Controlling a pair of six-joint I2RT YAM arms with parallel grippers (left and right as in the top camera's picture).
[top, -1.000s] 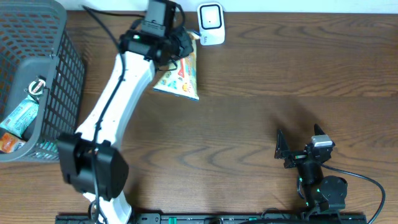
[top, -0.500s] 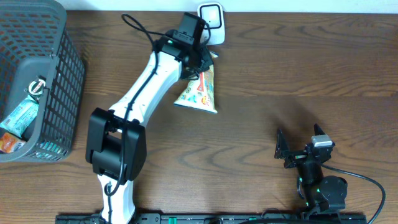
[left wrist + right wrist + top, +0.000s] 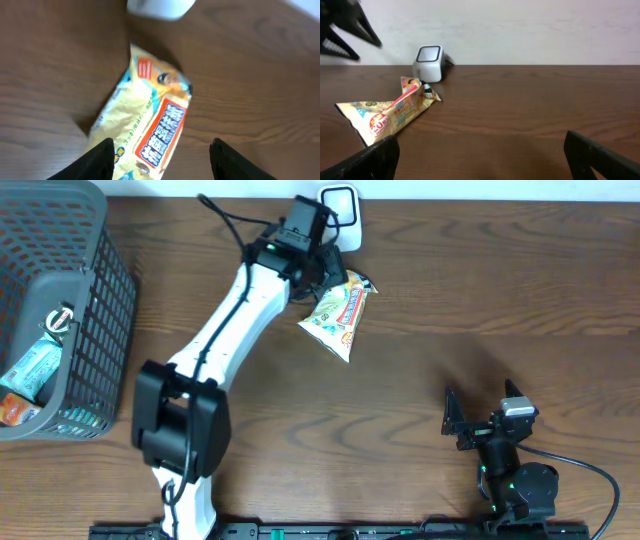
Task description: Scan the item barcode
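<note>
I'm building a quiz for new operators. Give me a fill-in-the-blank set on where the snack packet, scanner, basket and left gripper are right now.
The snack packet lies on the ___, beside the white scanner.
The left gripper above it is ___, not shut.
The dark basket stands on the ___ side of the table.
Missing words: table; open; left.

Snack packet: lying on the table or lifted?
Lying down: right wrist view shows the snack packet resting on the table near the barcode scanner.
</note>
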